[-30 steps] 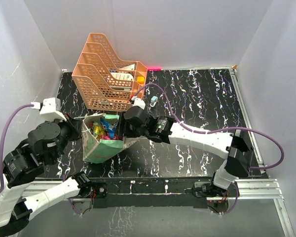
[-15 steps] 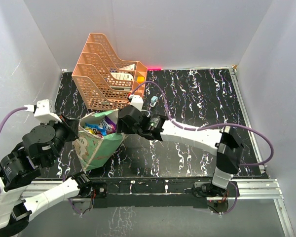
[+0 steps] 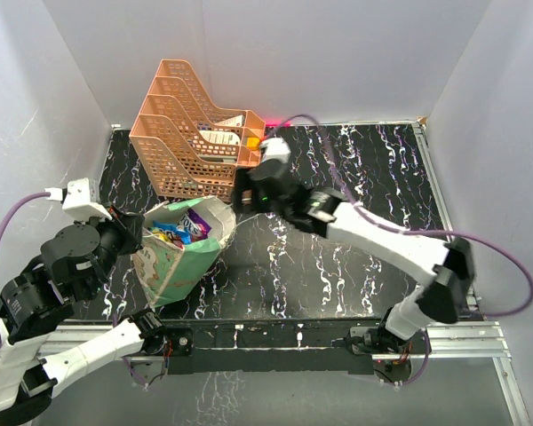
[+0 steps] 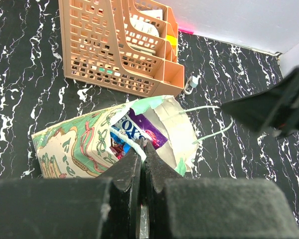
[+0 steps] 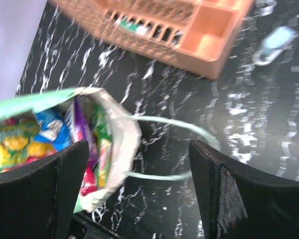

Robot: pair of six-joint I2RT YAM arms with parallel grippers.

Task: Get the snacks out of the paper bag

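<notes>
The mint-green paper bag (image 3: 173, 262) stands tilted on the black marbled table, its mouth facing up and right. Bright snacks (image 3: 183, 228) in purple, blue, yellow and green fill it; they also show in the left wrist view as snacks (image 4: 139, 130) and in the right wrist view as snacks (image 5: 50, 132). My left gripper (image 4: 142, 145) is shut on the bag's white string handle at the near rim of the bag (image 4: 79, 144). My right gripper (image 3: 240, 199) hangs open just right of the mouth, holding nothing. The bag's other handle loops in the air between the right gripper's (image 5: 139, 189) jaws.
An orange lattice rack (image 3: 191, 133) stands at the back left, close behind the bag and the right gripper. A small pale blue-white object (image 4: 192, 82) lies by the rack's right corner. White walls close in the table on three sides.
My right gripper has come out of the bag's mouth, risen back toward the rack and opened wide. My left gripper pulled the bag more upright, then held still.
</notes>
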